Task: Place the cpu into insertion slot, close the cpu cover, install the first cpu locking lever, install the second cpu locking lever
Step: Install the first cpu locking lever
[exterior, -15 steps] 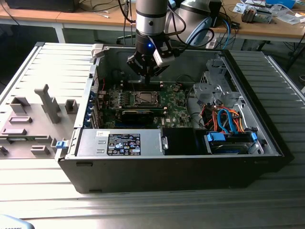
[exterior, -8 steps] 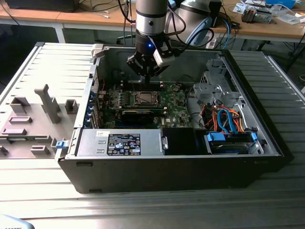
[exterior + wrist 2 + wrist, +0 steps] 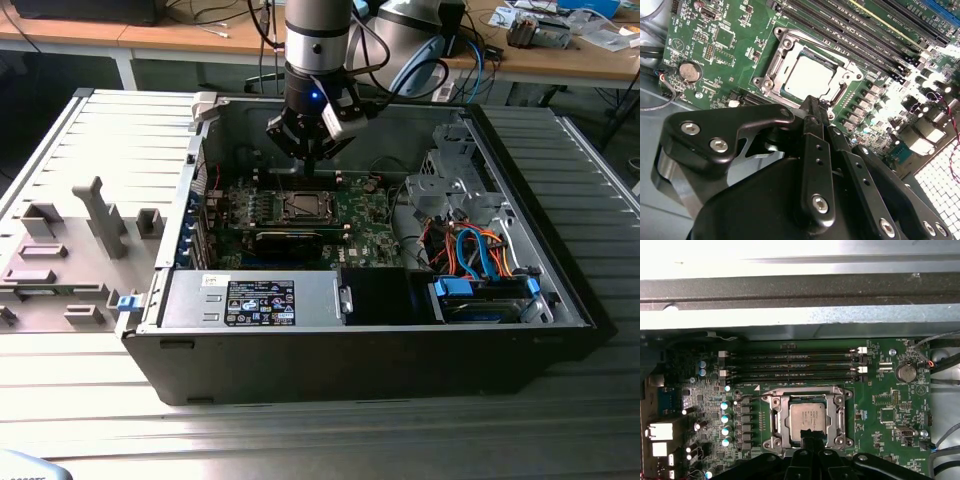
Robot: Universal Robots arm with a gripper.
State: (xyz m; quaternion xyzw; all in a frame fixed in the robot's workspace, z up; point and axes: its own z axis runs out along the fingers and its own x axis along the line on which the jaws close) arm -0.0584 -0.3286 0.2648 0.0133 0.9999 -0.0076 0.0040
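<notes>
The cpu (image 3: pixel 809 416) lies flat in the socket on the green motherboard (image 3: pixel 880 390), its pale metal top showing in both wrist views (image 3: pixel 807 76). The cpu cover (image 3: pixel 840 412) lies down around it as a metal frame (image 3: pixel 774 65). A thin lever wire (image 3: pixel 805 389) runs along the socket's edge; I cannot tell whether it is latched. My gripper (image 3: pixel 810 433) hangs just above the socket's edge, fingers pressed together with nothing between them (image 3: pixel 814 102). In the exterior view the gripper (image 3: pixel 310 155) is inside the open computer case, above the socket (image 3: pixel 300 207).
Memory slots (image 3: pixel 790 365) run beside the socket. A black card (image 3: pixel 290 237) lies in front of the socket, with coloured cables (image 3: pixel 470 250) towards the exterior view's right. The case wall (image 3: pixel 800 320) stands close behind. A grey fixture (image 3: pixel 100 215) sits outside.
</notes>
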